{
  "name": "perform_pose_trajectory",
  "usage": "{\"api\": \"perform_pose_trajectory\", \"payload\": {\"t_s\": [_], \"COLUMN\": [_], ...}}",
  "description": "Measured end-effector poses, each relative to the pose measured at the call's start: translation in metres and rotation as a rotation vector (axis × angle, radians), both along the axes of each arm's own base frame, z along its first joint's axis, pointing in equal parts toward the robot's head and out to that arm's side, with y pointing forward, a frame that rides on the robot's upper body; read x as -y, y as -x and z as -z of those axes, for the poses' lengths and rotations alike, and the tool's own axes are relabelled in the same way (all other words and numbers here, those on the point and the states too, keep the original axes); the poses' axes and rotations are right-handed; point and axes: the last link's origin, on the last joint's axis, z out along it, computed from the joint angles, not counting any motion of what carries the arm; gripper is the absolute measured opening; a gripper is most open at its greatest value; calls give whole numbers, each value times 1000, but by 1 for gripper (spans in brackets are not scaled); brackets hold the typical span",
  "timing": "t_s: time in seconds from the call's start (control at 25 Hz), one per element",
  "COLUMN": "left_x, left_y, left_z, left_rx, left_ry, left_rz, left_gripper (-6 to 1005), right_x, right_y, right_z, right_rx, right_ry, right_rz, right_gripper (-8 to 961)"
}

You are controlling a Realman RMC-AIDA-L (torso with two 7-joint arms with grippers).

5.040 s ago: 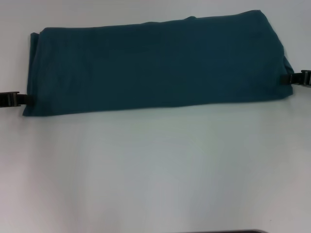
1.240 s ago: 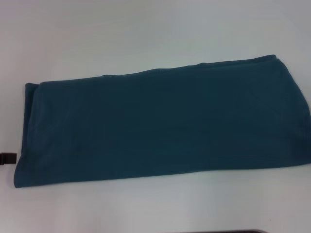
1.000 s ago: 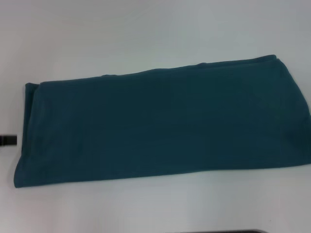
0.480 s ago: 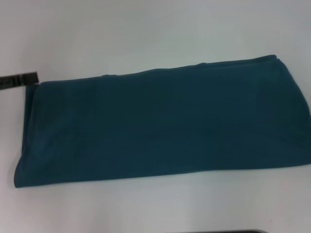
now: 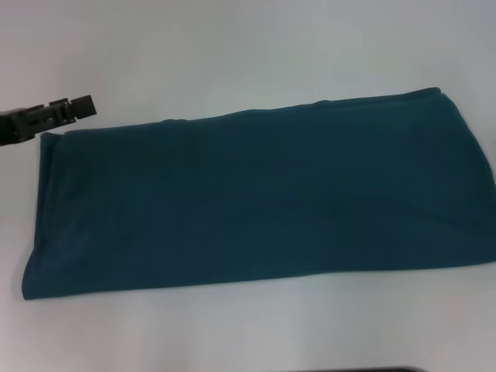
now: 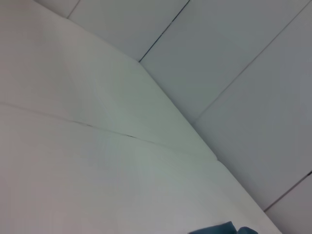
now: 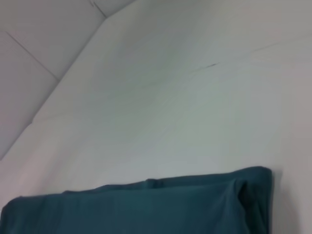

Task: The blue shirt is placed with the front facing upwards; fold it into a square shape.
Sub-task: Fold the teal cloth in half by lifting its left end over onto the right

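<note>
The blue shirt [image 5: 256,201] lies flat on the white table [image 5: 232,54], folded into a long dark teal band that runs across the head view and past its right edge. No lettering or collar shows. My left gripper [image 5: 77,107] is at the far left, just beyond the band's far left corner, apart from the cloth. A corner of the shirt shows in the left wrist view [image 6: 219,229], and one end of it in the right wrist view [image 7: 146,207]. My right gripper is out of view.
White table surface lies beyond the shirt and in front of it [image 5: 248,325]. A dark edge [image 5: 364,370] shows at the bottom of the head view. The wrist views show pale wall panels [image 6: 234,58] behind the table.
The shirt band was drawn toward me, then let go. My left gripper has moved from the band's left edge away to its far left corner. The right gripper has left the view.
</note>
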Motion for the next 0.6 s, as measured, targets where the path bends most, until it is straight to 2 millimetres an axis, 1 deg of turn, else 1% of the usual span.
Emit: {"api": "perform_pose_trajectory", "payload": {"t_s": [0.12, 0.32, 0.6], "left_x": [2, 4, -3], "left_y": [0, 1, 1], "left_z": [4, 9, 13], "left_rx": [3, 19, -2], "left_ry": [9, 17, 11], "left_rz": [-2, -12, -22], "left_gripper": [853, 859, 859], "right_x": [-1, 5, 11], "right_y": [0, -6, -9], "right_z": [0, 1, 6], "right_rx": [19, 44, 27], "right_ry": [57, 128, 158], "right_rz": [23, 97, 144], "right_gripper": [930, 928, 927]}}
